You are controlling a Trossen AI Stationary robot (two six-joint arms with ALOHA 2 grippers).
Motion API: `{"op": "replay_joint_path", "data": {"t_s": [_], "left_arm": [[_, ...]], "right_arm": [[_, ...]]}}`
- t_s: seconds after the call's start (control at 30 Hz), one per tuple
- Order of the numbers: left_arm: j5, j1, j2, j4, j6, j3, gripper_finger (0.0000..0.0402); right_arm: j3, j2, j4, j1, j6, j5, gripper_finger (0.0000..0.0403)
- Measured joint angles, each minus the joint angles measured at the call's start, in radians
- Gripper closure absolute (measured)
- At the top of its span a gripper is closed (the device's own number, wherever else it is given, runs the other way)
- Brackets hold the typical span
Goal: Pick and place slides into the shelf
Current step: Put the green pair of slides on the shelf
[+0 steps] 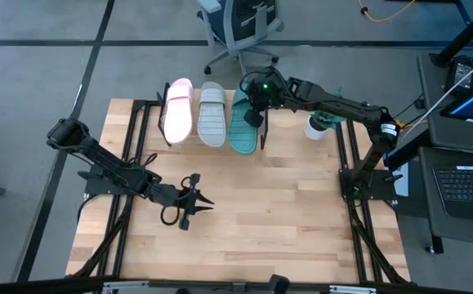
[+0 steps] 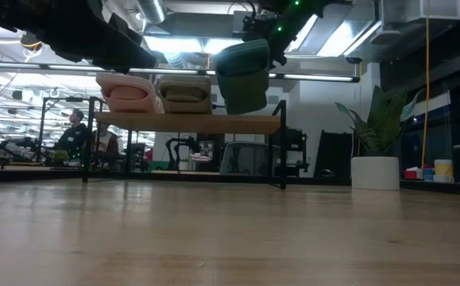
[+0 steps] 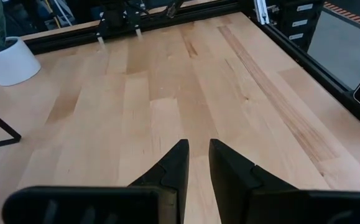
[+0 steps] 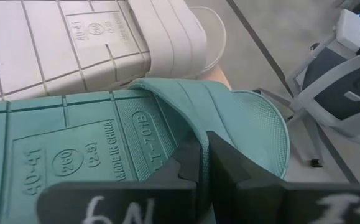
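Observation:
The shelf (image 1: 220,147) (image 2: 186,124) stands at the table's far edge. On its plank lie the pale pink slide (image 1: 177,109) (image 2: 126,92) and the grey slide (image 1: 212,114) (image 2: 184,91) (image 4: 74,43), side by side, ribbed soles up in the high view. The teal slide (image 1: 243,129) (image 2: 242,75) (image 4: 92,143) is over the shelf's right end, higher than the other two. My right gripper (image 1: 256,104) (image 4: 203,158) is shut on it. My left gripper (image 1: 197,201) (image 3: 198,163) hovers slightly open over the table's middle left, touching nothing. My right gripper pinches the teal slide's wide strap (image 4: 229,118) between its two fingers, beside the sole's edge. The fingers come from above, pointing down. The slide hangs tilted below them, and its lower end (image 2: 244,107) is just above the shelf's plank.
A white pot with a plant (image 1: 318,126) (image 2: 375,171) (image 3: 9,59) stands right of the shelf. An office chair (image 1: 240,28) (image 4: 347,81) is beyond the far edge. A laptop (image 1: 469,184) sits off the right side. Bare wooden tabletop (image 1: 261,212) lies near of the shelf.

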Motion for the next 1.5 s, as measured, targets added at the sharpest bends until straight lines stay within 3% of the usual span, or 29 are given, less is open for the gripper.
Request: {"op": "replay_joint_path", "data": {"t_s": [0.8, 1.0, 1.3, 1.5], "left_arm": [[0.000, 0.000, 0.000, -0.001, 0.003, 0.000, 0.0344], [0.000, 0.000, 0.000, -0.002, 0.006, 0.000, 0.0344], [0.000, 0.000, 0.000, -0.003, 0.006, 0.000, 0.0344], [0.000, 0.000, 0.000, -0.003, 0.006, 0.000, 0.0344]], "right_arm": [[-0.001, 0.067, 0.037, -0.033, 0.005, -0.049, 0.0388], [-0.001, 0.067, 0.022, -0.039, 0.035, -0.066, 0.0361], [-0.001, 0.067, 0.018, -0.038, 0.031, -0.066, 0.0356], [-0.001, 0.067, -0.010, -0.038, 0.031, -0.066, 0.0315]]}}
